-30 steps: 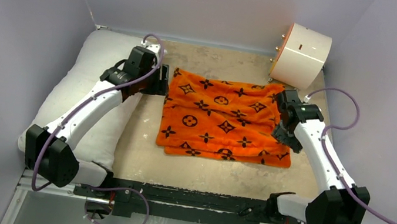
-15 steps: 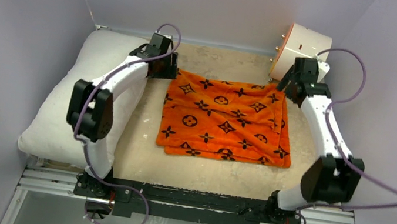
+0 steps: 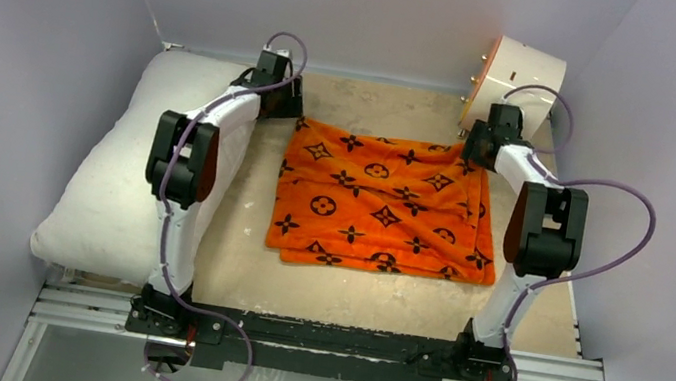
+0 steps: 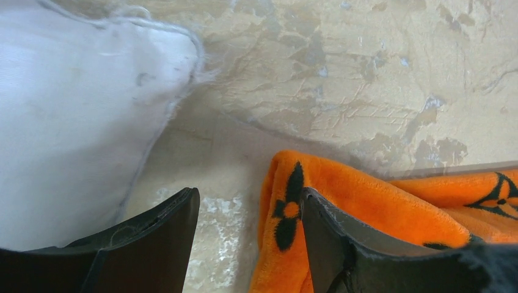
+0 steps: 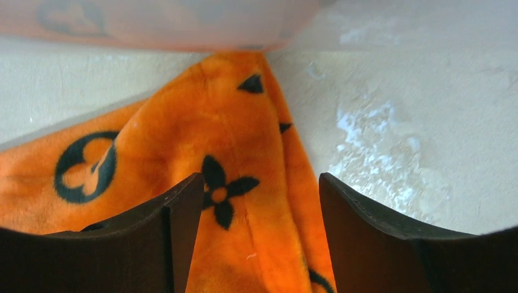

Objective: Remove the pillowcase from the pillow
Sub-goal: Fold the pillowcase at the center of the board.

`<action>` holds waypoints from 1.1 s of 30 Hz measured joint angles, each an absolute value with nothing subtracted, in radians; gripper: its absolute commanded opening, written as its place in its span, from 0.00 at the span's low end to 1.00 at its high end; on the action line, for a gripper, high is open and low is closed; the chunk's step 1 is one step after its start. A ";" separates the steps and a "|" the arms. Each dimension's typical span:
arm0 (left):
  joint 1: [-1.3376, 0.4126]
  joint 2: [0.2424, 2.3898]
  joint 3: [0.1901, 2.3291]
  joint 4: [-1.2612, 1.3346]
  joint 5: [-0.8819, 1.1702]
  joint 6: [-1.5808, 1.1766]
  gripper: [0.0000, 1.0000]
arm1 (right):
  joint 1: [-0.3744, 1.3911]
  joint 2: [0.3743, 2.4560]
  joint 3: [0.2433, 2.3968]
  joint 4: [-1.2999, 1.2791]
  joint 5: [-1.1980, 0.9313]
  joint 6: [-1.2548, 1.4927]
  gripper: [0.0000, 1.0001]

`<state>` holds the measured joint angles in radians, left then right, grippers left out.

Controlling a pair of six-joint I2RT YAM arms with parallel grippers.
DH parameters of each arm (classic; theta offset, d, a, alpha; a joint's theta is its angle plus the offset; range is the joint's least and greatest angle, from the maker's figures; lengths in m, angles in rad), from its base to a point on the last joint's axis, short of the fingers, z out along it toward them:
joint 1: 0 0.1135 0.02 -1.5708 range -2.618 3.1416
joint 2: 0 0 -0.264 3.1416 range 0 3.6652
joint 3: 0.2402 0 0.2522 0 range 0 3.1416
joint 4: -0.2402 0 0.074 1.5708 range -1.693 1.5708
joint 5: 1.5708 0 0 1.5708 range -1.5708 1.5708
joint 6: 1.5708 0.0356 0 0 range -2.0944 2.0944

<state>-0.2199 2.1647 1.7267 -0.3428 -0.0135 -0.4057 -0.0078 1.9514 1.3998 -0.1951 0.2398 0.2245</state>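
Mottled beige surface shows bare along the near edge. Beyond it the pillowcase lies flat and empty at the centre, its long axis left to right. A strip of bare surface separates it from the pillow, which runs near-to-far along the left wall. At the cloth's far edge, the left hand is spread open over the far-left corner and the right hand spread open over the far-right one. A white cylinder stands behind. The removal looks done.
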 measured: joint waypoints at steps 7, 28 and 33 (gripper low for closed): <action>-0.224 2.191 1.656 -0.234 0.086 -0.463 0.61 | -0.053 1.950 1.357 -0.047 0.276 0.211 0.61; -0.227 2.214 1.552 -0.020 0.128 -0.619 0.43 | -0.100 2.079 1.498 0.035 0.158 0.250 0.60; -0.228 2.214 1.536 0.014 0.131 -0.621 0.43 | -0.092 2.080 1.501 0.018 0.109 0.251 0.65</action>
<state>-0.2283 2.2139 1.5364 0.0143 0.1314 -0.6212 -0.0921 2.0804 1.5005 0.0181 0.1085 0.2508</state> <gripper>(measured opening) 0.433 0.620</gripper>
